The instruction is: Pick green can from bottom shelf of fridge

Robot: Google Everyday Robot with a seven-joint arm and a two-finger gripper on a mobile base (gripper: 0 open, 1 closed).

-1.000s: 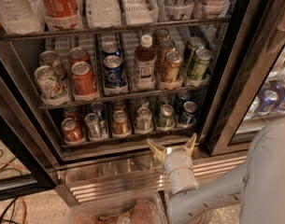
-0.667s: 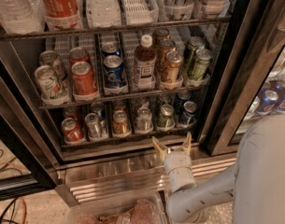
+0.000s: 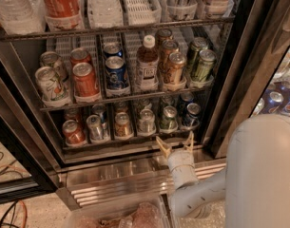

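The green can (image 3: pixel 168 119) stands on the bottom shelf (image 3: pixel 111 144) of the fridge (image 3: pixel 228 80), in the front row. A silver can (image 3: pixel 146 121) is on its left and a dark blue can (image 3: pixel 192 115) is on its right. The end effector (image 3: pixel 175 138) is near the shelf's front edge, just below the green can and not touching it. Its two fingers (image 3: pixel 162 146) are spread wide apart and they hold nothing.

Glossy metal green can (image 3: pixel 168 118), matt pincer (image 3: pixel 175 137) just below
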